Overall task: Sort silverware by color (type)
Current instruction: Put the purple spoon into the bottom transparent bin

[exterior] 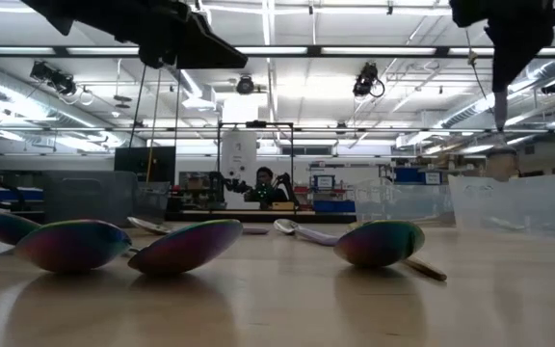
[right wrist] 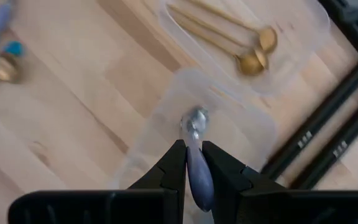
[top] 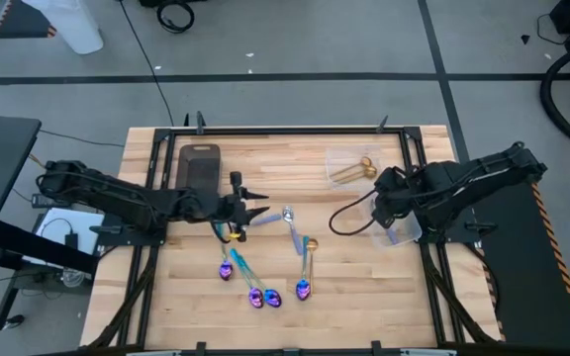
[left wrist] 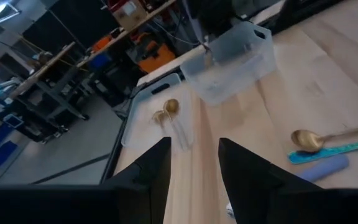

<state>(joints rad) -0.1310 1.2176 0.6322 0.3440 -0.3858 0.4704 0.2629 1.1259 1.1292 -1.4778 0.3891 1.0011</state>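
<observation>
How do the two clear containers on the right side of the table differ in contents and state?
The far clear container holds gold spoons lying flat; the near clear container holds no gold ones. Nothing hangs over the far one; above the near one, the right gripper has its fingers shut on a silver spoon. Both are clear plastic, standing side by side.

Beyond my pale wooden surface (top: 344, 287) lies grey floor (top: 295, 40) crossed by dark lines. Long ceiling lights (exterior: 374, 50) glow overhead, above shelving (exterior: 85, 193) and workbenches (left wrist: 55, 62) in a big workshop.
</observation>
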